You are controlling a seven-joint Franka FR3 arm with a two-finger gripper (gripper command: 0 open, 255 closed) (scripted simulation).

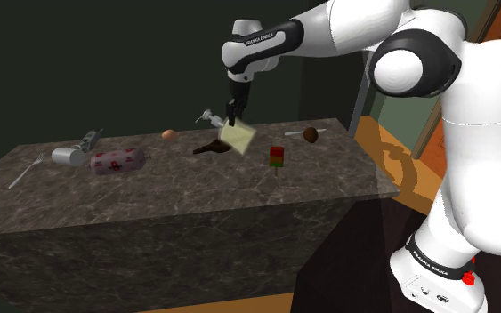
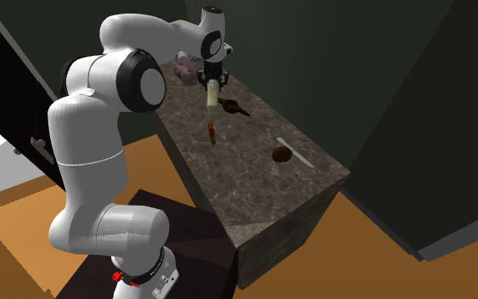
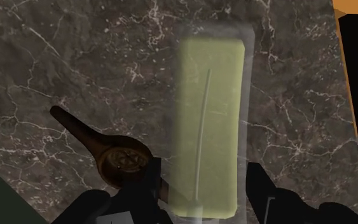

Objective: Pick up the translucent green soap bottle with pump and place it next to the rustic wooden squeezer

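Observation:
The pale green translucent soap bottle [image 1: 239, 136] hangs tilted above the dark marble counter [image 1: 186, 191], its grey pump [image 1: 208, 116] pointing toward the shoulder view's left. My gripper [image 1: 232, 120] is shut on the bottle from above. In the wrist view the bottle [image 3: 209, 121] lies lengthwise between my two fingers [image 3: 147, 184], with the gripper [image 3: 203, 183] clasping its near end. The brown wooden squeezer [image 1: 213, 148] with its long handle lies on the counter just below and beside the bottle [image 2: 213, 95]. Through the wrist camera, the squeezer [image 3: 117, 159] shows right by one finger.
A red-and-green item [image 1: 277, 158] and a round brown object [image 1: 311, 134] sit toward the shoulder view's right. A small brown egg-like thing [image 1: 169, 134], a pink can [image 1: 117, 161], a grey can [image 1: 67, 156] and a fork [image 1: 26, 171] lie to the left. Orange floor [image 1: 417, 191] lies beyond the counter's right end.

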